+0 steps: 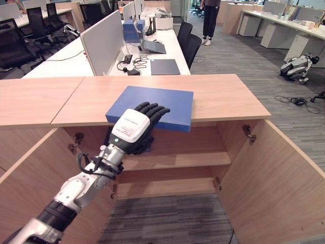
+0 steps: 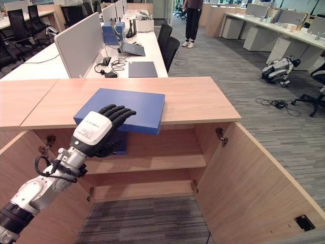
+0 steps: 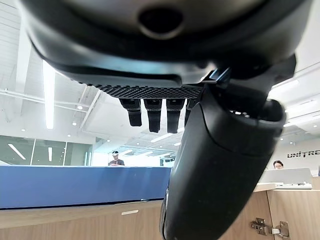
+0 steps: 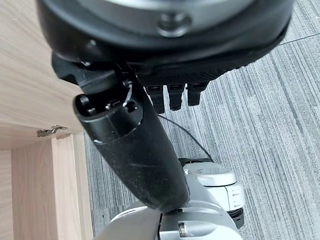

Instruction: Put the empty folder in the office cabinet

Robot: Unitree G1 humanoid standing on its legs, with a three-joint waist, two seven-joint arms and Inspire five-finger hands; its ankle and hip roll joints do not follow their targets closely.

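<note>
A blue folder (image 1: 157,104) lies flat on the wooden top of the office cabinet (image 1: 223,96), its near edge jutting out over the open front. My left hand (image 1: 133,127) is at that near edge, with straight fingers (image 1: 152,109) spread over the folder's top. In the left wrist view the folder's edge (image 3: 75,185) shows past the fingers (image 3: 152,112), and the thumb (image 3: 220,170) is apart from it. Both cabinet doors stand open, and the upper shelf (image 1: 193,160) is bare on its right. My right hand (image 4: 135,150) hangs over the carpet beside a cabinet panel, fingers (image 4: 172,97) relaxed and holding nothing.
The right door (image 1: 274,183) swings far out toward me, and the left door (image 1: 30,173) stands open beside my arm. Behind the cabinet is a white desk (image 1: 167,46) with a laptop, cables and a dark folder. A person (image 1: 209,20) stands in the aisle. A quadruped robot (image 1: 297,66) lies on the floor.
</note>
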